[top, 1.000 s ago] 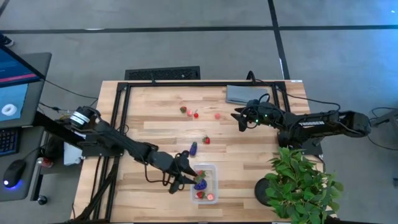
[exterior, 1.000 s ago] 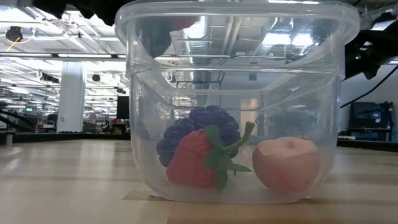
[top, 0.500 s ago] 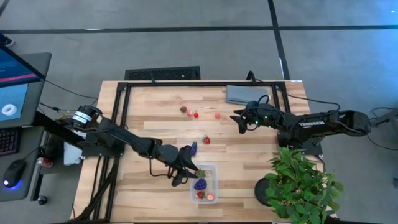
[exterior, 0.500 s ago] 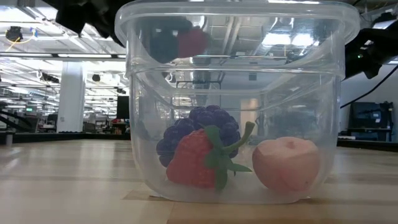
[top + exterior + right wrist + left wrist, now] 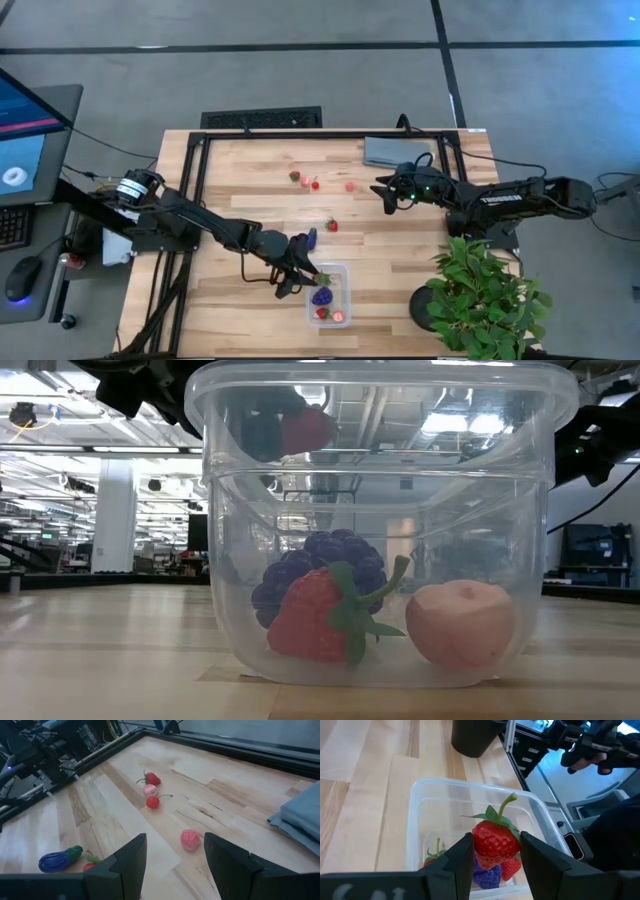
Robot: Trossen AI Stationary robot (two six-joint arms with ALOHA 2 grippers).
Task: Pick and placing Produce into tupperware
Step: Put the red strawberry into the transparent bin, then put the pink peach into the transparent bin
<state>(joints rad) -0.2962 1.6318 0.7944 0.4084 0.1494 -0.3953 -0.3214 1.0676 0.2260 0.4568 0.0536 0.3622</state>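
Overhead, we see our left gripper (image 5: 492, 855) with jaws clamped on a red strawberry (image 5: 495, 841) above the clear tupperware (image 5: 328, 294) on the bench (image 5: 250, 170). Our right gripper (image 5: 385, 192) waits, jaws apart, near the grey cloth (image 5: 385, 150).

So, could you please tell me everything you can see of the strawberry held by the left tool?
The strawberry is glossy red, plastic-looking, with dimpled skin, green leaves and a curled green stem. It is pinched between the left tool's two dark fingers, hanging above the open tupperware, over the fruit already inside, touching nothing else.
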